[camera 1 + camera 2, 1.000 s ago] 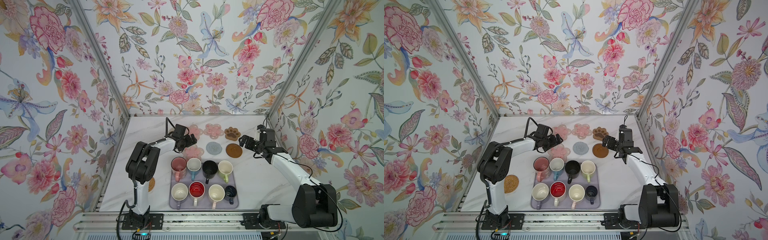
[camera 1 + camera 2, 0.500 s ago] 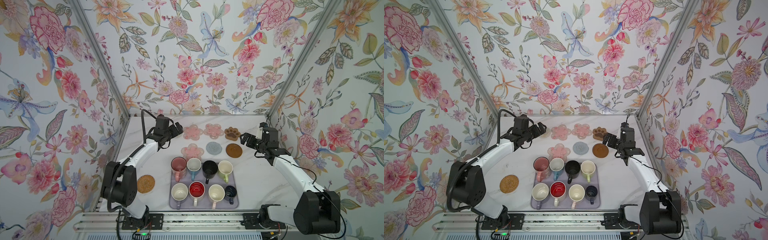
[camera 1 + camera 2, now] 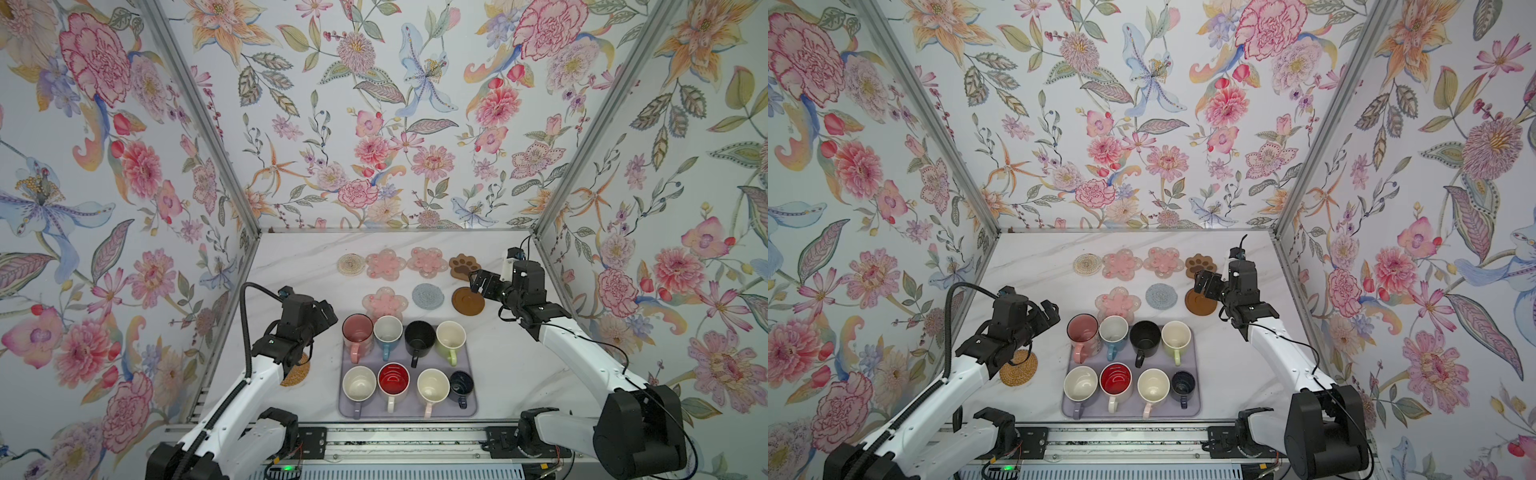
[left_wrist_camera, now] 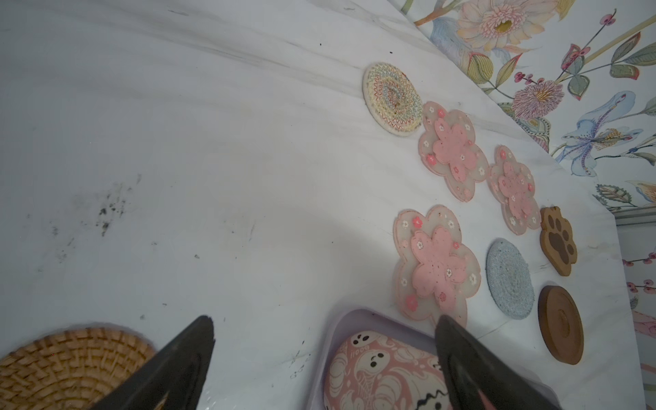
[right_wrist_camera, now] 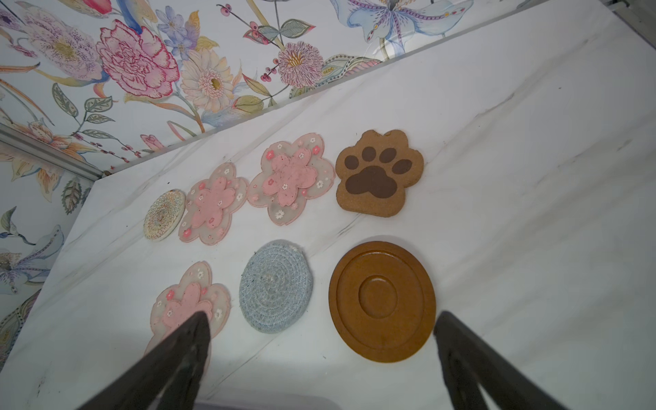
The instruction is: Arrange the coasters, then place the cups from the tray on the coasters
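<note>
Coasters are lying around the tray (image 3: 471,410), and the cups (image 3: 420,337) are all sitting on it, with both grippers spread and empty.

Eight cups are standing upright on the tray in two rows of four. Along the tray's far edge, the third flower coaster (image 3: 384,300), grey knitted coaster (image 3: 428,296) and wooden disc (image 3: 468,301) are lying in a row. Farther beyond the tray, the beaded coaster (image 3: 351,264), first flower coaster (image 3: 385,264), second flower coaster (image 3: 427,262) and paw coaster (image 3: 464,266) are lying in another. The rattan coaster (image 3: 296,374) is sitting left of the tray, partly under the left arm. The left gripper (image 3: 323,312) is hovering off the tray's far-left corner, jaws wide apart and holding nothing. The right gripper (image 3: 478,281) is hanging beyond the tray's far-right corner over the wooden disc's edge, jaws likewise wide and holding nothing.
</note>
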Controlling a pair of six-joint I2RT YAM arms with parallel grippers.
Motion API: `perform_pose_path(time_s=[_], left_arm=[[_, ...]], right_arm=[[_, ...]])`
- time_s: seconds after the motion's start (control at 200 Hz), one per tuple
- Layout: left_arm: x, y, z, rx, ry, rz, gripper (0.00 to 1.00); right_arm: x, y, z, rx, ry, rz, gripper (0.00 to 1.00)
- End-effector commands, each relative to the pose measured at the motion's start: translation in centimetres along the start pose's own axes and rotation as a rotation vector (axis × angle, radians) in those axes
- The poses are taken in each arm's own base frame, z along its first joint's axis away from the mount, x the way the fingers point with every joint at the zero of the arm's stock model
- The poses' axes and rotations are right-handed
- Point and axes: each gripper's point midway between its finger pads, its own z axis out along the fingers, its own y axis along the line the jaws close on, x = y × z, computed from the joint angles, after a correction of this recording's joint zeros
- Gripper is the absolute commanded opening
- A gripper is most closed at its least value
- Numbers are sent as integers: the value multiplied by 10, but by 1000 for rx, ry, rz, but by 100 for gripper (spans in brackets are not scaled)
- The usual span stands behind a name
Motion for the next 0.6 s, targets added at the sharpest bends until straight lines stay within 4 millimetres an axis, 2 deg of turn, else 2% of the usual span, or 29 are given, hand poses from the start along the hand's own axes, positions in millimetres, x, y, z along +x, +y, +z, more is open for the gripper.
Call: perform_pose_path(time_s=[0.0, 0.345, 0.595], left_arm=[[7, 26, -5, -82, -10, -27, 99], [35, 60, -14, -188, 53, -74, 99], [55, 81, -12, -223, 87, -123, 99]], right_arm=[[0, 2, -2, 9, -28, -13, 99], [12, -1, -4, 18, -9, 17, 99], [16, -3, -6, 30, -1, 24, 99]])
